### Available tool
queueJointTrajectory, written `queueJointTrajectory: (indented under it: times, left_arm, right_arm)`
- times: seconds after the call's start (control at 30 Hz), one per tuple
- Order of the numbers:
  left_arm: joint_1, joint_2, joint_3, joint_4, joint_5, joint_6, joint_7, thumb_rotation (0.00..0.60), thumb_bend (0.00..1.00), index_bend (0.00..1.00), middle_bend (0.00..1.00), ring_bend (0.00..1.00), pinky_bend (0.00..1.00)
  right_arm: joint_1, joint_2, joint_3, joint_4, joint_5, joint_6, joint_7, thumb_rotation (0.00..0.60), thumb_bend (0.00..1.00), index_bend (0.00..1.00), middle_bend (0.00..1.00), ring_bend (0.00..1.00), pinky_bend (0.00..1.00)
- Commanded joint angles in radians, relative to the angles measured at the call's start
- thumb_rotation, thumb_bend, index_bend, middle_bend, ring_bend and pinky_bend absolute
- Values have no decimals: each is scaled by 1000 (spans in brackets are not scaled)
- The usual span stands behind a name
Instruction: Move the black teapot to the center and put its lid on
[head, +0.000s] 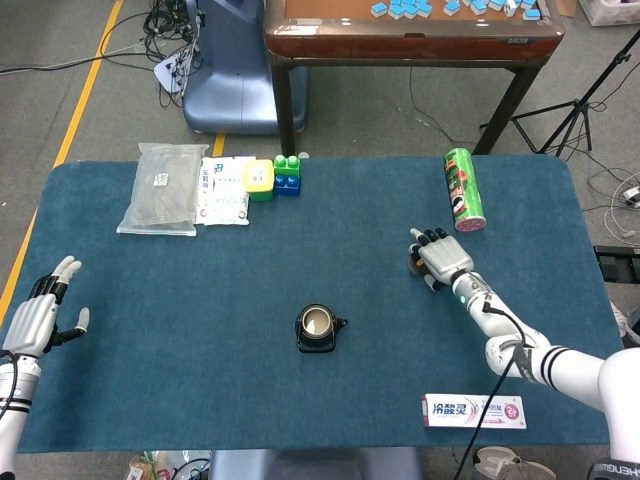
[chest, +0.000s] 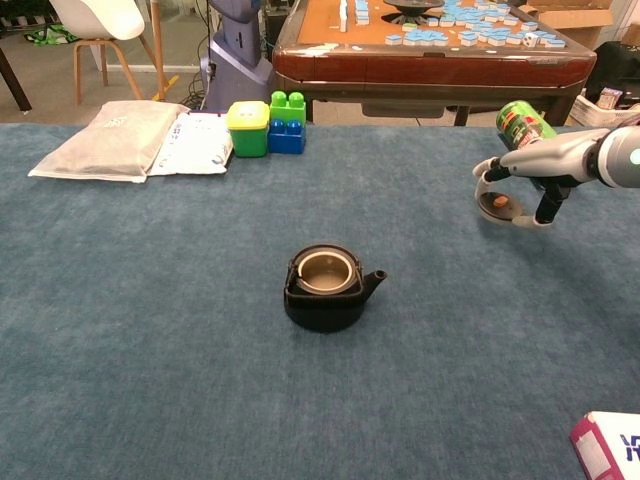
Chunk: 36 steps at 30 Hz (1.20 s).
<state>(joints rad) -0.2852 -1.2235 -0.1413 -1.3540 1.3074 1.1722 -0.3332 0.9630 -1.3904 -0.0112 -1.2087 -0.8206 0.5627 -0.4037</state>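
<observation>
Sitting open-topped near the middle of the blue cloth-covered table (head: 150, 290), slightly toward the front edge, the squat black teapot (chest: 326, 289) points its spout toward the right edge and shows a pale inner rim. Its small round dark lid (chest: 499, 205) with a brown knob is well apart from it, over toward the right edge — grasped from above by the right hand (chest: 515, 185), whose fingers (chest: 486, 172) curl down around it; in the chest view the lid appears raised off the cloth. Just behind that hand lies a green cylindrical can (head: 463, 189) on its side. The left hand (head: 38, 312) hovers at the left edge, released, fingers spread and holding nothing. Along the back edge toward the left corner sit a grey plastic pouch (head: 160, 188), a white printed packet (head: 225, 189), a yellow-lidded green tub (chest: 247, 128) and green-and-blue toy bricks (chest: 287, 122) — a pink-and-white box (head: 473, 410) lies near the front right corner.
</observation>
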Motion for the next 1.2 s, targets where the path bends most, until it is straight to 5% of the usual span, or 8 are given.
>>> queueJointTrajectory:
  times: [0.03,0.67,1.2]
  left_arm:
    - [2,0,1,-7,8,10,0,600,490,0,0,0,0]
    - [39,4,17,-9,46,75,-63,600,490,0,0,0,0]
    - [83,-3,39,56,83,125,-186,600,490,0,0,0,0]
  right_arm:
    - [19,40,-1,-82,39,45,-50,600,469,451,0,0,0]
    - [97,131,-21,-474,168,261,-284,600,469,451,0,0,0]
    - [166,59,-19,-652,248,411,-462,600,470,451,0,0,0]
